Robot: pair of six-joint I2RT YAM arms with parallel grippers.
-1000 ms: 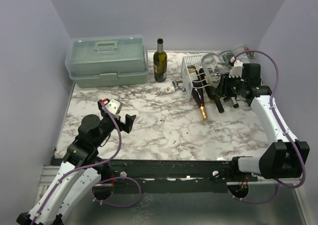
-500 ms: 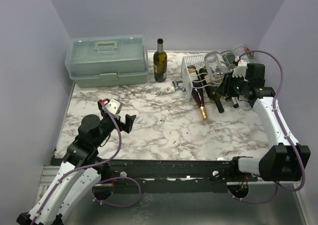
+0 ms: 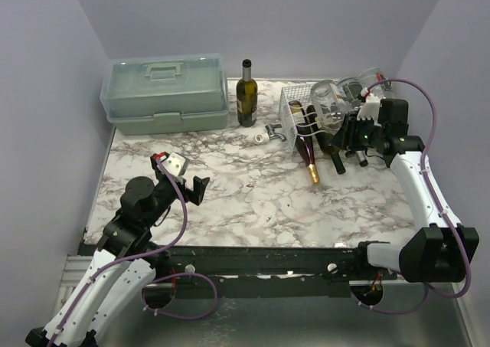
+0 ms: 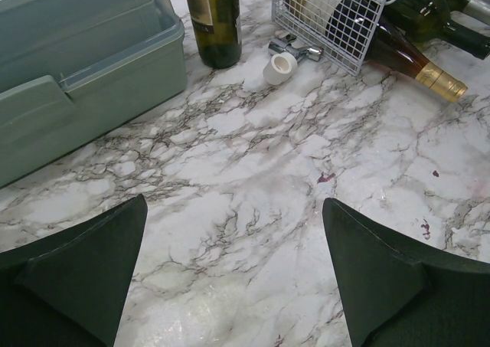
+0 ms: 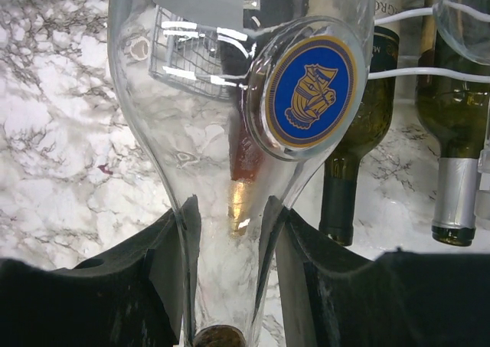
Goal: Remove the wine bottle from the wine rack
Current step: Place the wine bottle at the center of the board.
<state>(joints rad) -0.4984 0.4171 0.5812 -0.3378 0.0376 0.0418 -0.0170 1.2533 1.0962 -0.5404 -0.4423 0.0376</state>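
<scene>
Clear wine bottle point(image 5: 200, 136) with round blue label, neck clamped between right fingers point(image 5: 157, 274), at white wire wine rack point(image 3: 289, 116), far right of table point(image 3: 230, 190), left fingers point(image 4: 84, 266) spread wide, near left

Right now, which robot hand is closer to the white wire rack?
Right: the right gripper holds the clear bottle by its neck at the wine rack; the left gripper hangs open across the table, near its base.
</scene>
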